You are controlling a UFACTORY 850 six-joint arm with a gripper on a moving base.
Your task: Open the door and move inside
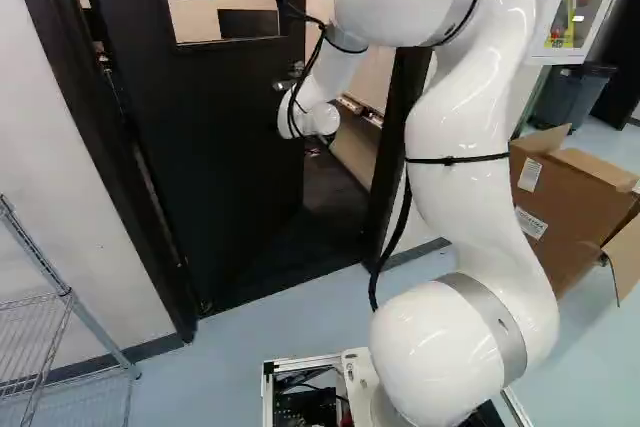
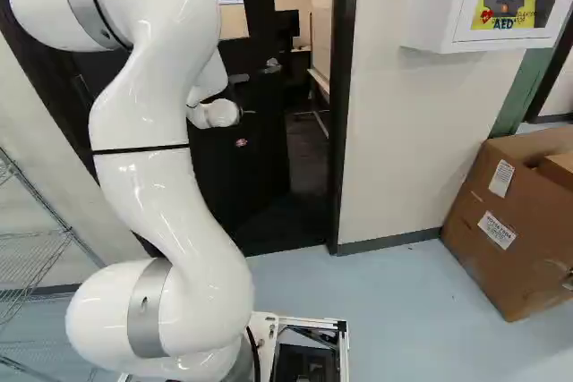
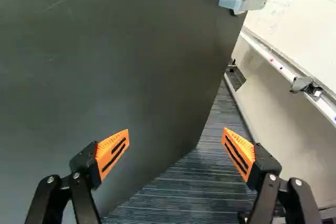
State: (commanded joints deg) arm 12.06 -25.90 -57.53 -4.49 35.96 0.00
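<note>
"Wrist view: where's the door (image 3: 105, 66)?"

"Ahead of my gripper (image 3: 176, 140), swung partway into the room, its lever handle (image 3: 244, 2) by the free edge. I have the fingers spread wide, nothing held between them."

"Why like that?"

"The latch side already stands away from the black frame (image 2: 344, 87), so I'd judge a push on the door face serves better than a grasp. The base probably needs a wider gap before rolling through; the arm could catch the frame."

"Underfoot?"

"Pale blue floor (image 2: 394, 297) outside, dark ribbed carpet (image 3: 184, 184) inside, along a whiteboard (image 3: 304, 3)."

"And around?"

"Wire shelf (image 1: 100, 334) at the left of the left base view; cardboard box (image 2: 519, 257) and wall cabinet (image 2: 437, 6) at the right of the right one."
</note>
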